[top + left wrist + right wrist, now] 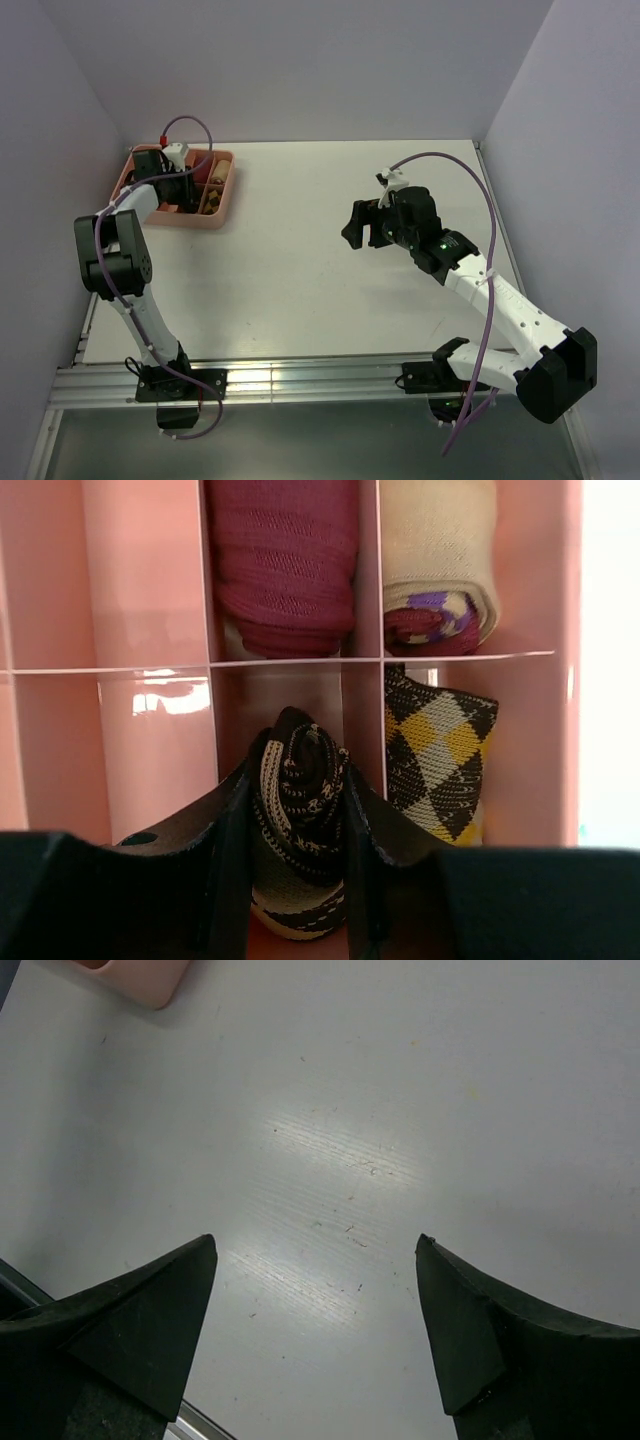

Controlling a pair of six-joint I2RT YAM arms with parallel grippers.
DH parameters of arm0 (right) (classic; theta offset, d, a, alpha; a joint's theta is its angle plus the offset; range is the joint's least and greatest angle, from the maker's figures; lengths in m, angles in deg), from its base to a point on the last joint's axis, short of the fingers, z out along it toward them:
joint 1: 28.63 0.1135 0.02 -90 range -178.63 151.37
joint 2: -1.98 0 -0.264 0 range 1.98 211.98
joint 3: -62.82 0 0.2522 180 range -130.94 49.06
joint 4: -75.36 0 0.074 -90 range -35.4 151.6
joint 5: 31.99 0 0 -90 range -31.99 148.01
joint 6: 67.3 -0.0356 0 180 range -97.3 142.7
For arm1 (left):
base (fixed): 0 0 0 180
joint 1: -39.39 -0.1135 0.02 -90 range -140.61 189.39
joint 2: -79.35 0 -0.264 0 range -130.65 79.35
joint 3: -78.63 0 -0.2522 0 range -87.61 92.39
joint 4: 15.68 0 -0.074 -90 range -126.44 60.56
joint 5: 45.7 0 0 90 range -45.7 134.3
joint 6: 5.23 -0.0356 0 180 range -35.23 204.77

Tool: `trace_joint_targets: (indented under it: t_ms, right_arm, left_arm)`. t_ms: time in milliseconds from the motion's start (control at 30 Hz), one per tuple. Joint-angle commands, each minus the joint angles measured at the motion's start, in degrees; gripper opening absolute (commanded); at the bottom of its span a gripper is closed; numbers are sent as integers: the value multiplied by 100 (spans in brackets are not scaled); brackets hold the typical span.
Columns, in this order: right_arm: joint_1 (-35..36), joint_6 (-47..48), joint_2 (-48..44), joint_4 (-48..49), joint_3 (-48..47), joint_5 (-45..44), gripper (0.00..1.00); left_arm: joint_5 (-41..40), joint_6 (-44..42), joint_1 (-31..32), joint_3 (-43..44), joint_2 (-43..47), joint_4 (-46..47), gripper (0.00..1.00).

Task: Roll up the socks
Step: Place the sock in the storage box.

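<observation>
In the left wrist view the socks (300, 820) are a tight dark brown roll with a cream knit pattern. The roll stands in the near middle compartment of the pink tray (120, 590). My left gripper (298, 785) is shut on it, one black finger pressed against each side. From the top view, the left gripper (180, 190) reaches down into the tray (225, 218) at the table's back left. My right gripper (362, 228) hovers over mid-table, right of centre. It is open (316, 1260), with only bare table between its fingers.
A dark brown and yellow argyle roll (438, 765) fills the compartment right of the held roll. Behind the divider lie a maroon roll (283, 570) and a beige roll (438, 560). The two left compartments hold nothing. A tray corner (150, 985) shows in the right wrist view.
</observation>
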Motion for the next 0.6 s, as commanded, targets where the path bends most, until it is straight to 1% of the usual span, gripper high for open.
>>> trace_joint_targets:
  t_ms: [0,133,200,300,333,400,433,533,567]
  right_arm:
    - [-18,128,17,86,-161,-37,87]
    - [-27,172,34,33,-205,-37,87]
    - [-27,164,34,24,-214,-20,87]
    - [-27,163,43,42,-205,24,87]
    - [-27,163,61,42,-196,33,87]
    - [-27,163,87,33,-196,42,87]
    - [-27,163,87,24,-188,42,86]
    - [-27,155,105,24,-188,77,86]
    - [-27,146,96,33,-188,86,86]
  left_arm:
    - [-83,-197,-19,253,-77,-206,0]
    - [57,-250,-19,631,-445,-619,0]
    - [5,-259,-10,754,-534,-742,1]
    - [-39,-276,-10,894,-666,-848,10]
    - [-48,-242,-10,921,-719,-901,16]
    - [-74,-233,-2,1000,-763,-945,20]
    - [-100,-224,-1,1027,-789,-962,26]
    - [-162,-127,7,1123,-807,-1024,36]
    - [-188,-101,7,1167,-807,-1024,37]
